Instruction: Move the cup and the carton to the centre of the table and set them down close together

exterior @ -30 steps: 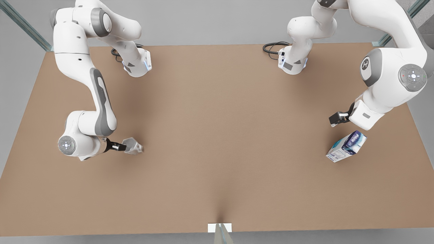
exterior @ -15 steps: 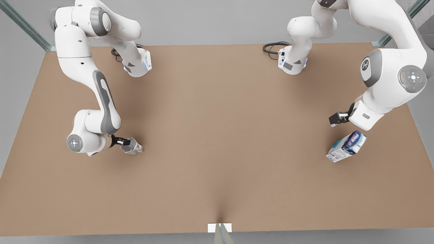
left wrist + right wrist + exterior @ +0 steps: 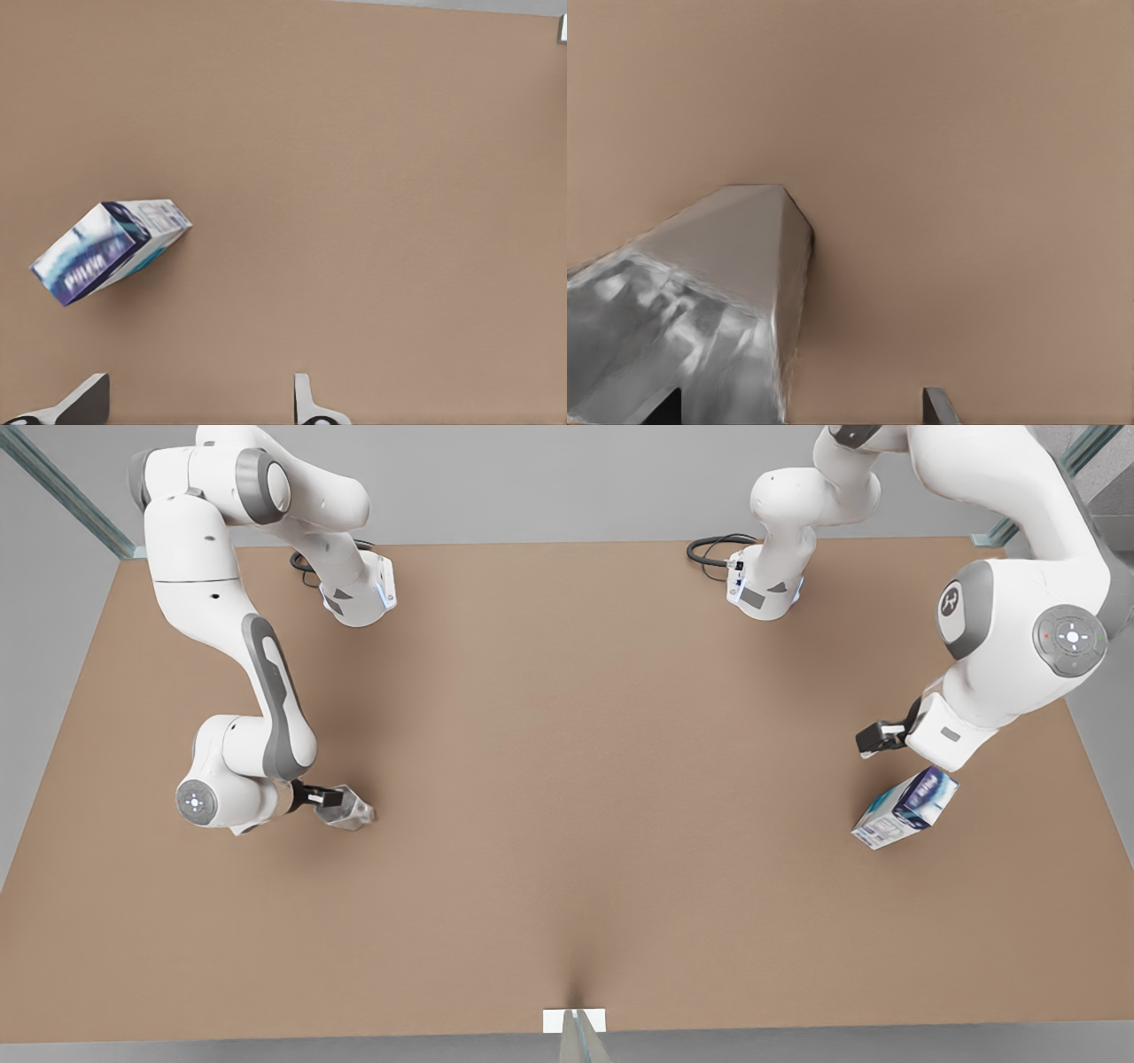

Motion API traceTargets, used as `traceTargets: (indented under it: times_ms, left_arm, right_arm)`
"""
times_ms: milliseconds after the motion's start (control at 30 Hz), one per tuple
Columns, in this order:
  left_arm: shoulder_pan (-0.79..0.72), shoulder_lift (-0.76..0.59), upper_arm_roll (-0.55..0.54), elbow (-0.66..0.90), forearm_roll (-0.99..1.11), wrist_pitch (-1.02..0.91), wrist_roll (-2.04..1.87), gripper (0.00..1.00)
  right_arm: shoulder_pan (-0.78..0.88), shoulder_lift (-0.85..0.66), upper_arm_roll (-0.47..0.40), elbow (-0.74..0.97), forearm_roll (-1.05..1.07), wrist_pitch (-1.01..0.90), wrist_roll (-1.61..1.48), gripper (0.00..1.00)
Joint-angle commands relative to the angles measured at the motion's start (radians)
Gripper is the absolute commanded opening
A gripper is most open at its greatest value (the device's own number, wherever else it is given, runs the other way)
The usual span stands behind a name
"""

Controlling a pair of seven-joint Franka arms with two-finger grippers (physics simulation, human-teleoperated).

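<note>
Just changed: over the last second the right arm on the front view's left has drawn its wrist in toward the cup [image 3: 350, 808]; the left arm has eased slightly lower toward the carton [image 3: 905, 808].
Meaning: a grasp on the cup looks close, I'd judge; nothing has been carried to the centre yet.
Right gripper [image 3: 330, 801]: low at the cup's rim, one finger at the wall, the other on the far side, fingers apart, not yet clamped.
Left gripper [image 3: 873, 737]: hovering just beside the carton, fingers spread wide, empty.
Cup: resting on the table [image 3: 567, 779] at the front view's left.
Carton: tilted, at the front view's right, well apart from the cup.
</note>
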Motion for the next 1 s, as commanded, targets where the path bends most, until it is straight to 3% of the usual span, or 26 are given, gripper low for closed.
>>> traceTargets:
  times_ms: [0, 433, 467, 500, 533, 567, 733, 800, 967]
  left_arm:
    - [0.004, -0.001, 0.000, 0.000, 0.006, -0.002, 0.000, 1.00]
    - [0.004, 0.018, -0.001, 0.006, 0.007, 0.005, 0.000, 1.00]
    - [0.004, 0.018, -0.001, 0.006, 0.007, 0.005, 0.000, 1.00]
    - [0.004, 0.018, -0.001, 0.006, 0.007, 0.005, 0.002, 1.00]
    - [0.004, 0.018, -0.001, 0.006, 0.007, 0.004, 0.002, 1.00]
    - [0.004, 0.018, -0.001, 0.006, 0.007, 0.004, 0.002, 1.00]
    - [0.004, 0.021, -0.001, 0.006, 0.007, 0.002, 0.000, 1.00]
    - [0.004, 0.019, -0.001, 0.006, 0.006, 0.002, 0.002, 1.00]
    - [0.006, 0.021, -0.001, 0.006, 0.006, 0.001, 0.000, 1.00]
  right_arm:
    - [-0.001, 0.000, 0.000, 0.000, 0.000, -0.001, 0.000, 1.00]
    - [0.003, 0.083, 0.000, 0.081, 0.032, 0.007, -0.015, 1.00]
    - [0.001, 0.083, 0.000, 0.081, 0.035, 0.007, -0.015, 0.97]
    - [-0.001, 0.083, 0.000, 0.080, 0.037, 0.007, -0.015, 0.77]
    - [-0.001, 0.084, 0.000, 0.080, 0.052, 0.007, -0.015, 0.49]
    - [0.001, 0.087, 0.000, 0.078, 0.057, 0.005, -0.015, 0.37]
    - [0.001, 0.087, 0.000, 0.080, 0.054, 0.005, -0.051, 0.29]
    - [0.001, 0.087, 0.000, 0.080, 0.054, 0.005, -0.051, 0.21]
    - [0.003, 0.087, 0.000, 0.080, 0.054, 0.005, -0.051, 0.21]
